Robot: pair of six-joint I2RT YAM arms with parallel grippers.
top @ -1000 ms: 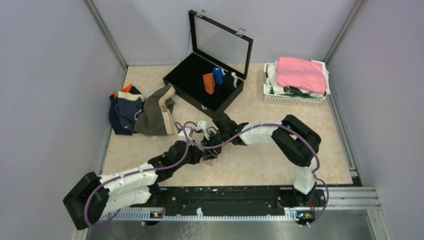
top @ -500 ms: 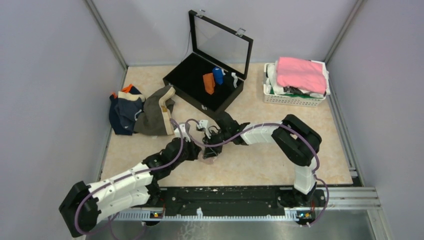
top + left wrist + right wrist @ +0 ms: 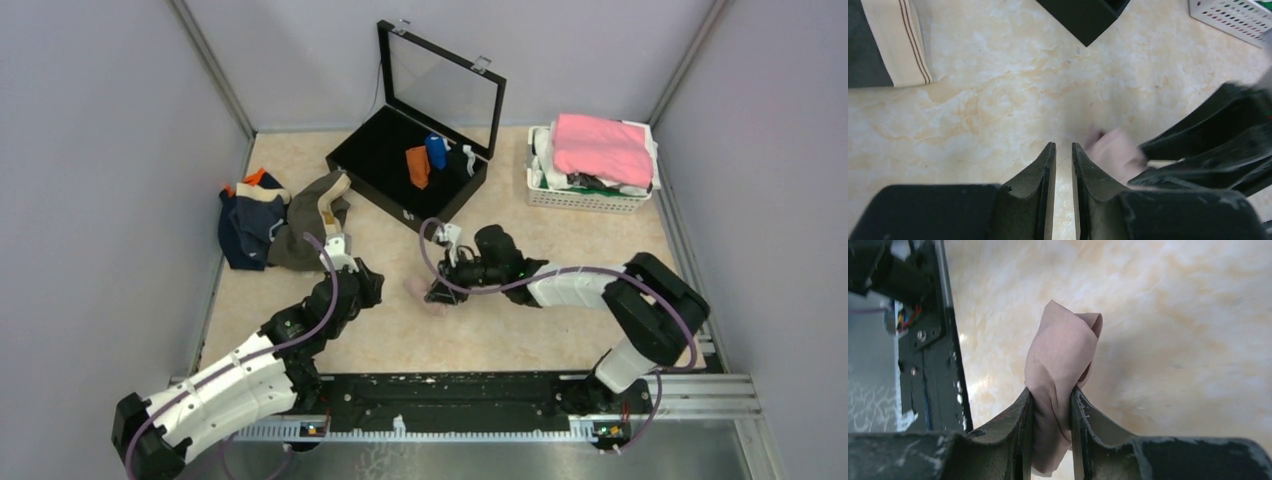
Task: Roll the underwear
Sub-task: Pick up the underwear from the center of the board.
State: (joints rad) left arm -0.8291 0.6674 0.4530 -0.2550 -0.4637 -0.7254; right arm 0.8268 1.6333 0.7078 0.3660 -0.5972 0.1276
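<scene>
Right jaws pinch the pale pink brief (image 3: 1060, 365) at mid table (image 3: 560, 335); left jaws stand slightly parted nearby.

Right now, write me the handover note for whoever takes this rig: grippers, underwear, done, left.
Left gripper: jaws slightly apart, empty.
Right gripper: shut on the pale pink brief, which is bunched between its fingers.
Unrolled pile by the left wall: navy brief, olive-brown brief.
Done: an orange roll and a blue roll lie in the open black case.
Left: finish the pink one, probably into the case, then work through the pile.
</scene>
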